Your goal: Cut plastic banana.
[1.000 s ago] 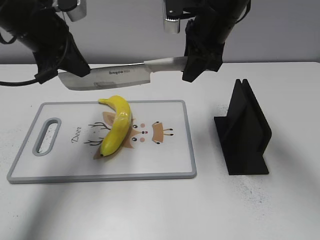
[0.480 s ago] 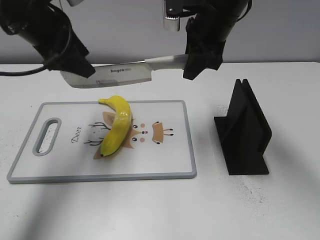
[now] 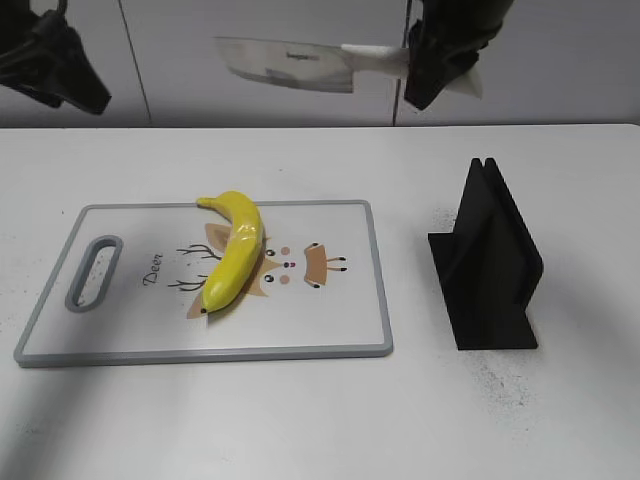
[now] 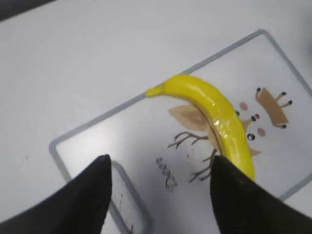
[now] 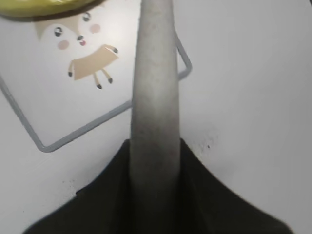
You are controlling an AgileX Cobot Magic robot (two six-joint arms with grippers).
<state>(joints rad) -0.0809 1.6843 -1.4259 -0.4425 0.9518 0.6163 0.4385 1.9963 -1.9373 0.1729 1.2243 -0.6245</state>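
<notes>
The plastic banana [image 3: 234, 250] is glossy yellow and lies on the white cutting board [image 3: 330, 310], over its deer drawing; it also shows in the left wrist view [image 4: 214, 109]. My right gripper [image 3: 432, 60] is shut on the white handle of a knife [image 3: 290, 63] and holds it level, high above the board's far edge. In the right wrist view the handle [image 5: 155, 87] runs up between the shut jaws. My left gripper [image 4: 158, 170] is open and empty, high above the board's left part. In the exterior view only part of the left arm shows at the top left.
A black knife stand [image 3: 490, 265] stands on the table right of the board. The board has a grey rim and a handle slot [image 3: 94, 272] at its left end. The table is white.
The right gripper has lifted the knife well up and a little to the right. The left arm has drawn back up and to the left, away from the blade. The banana has not moved.
</notes>
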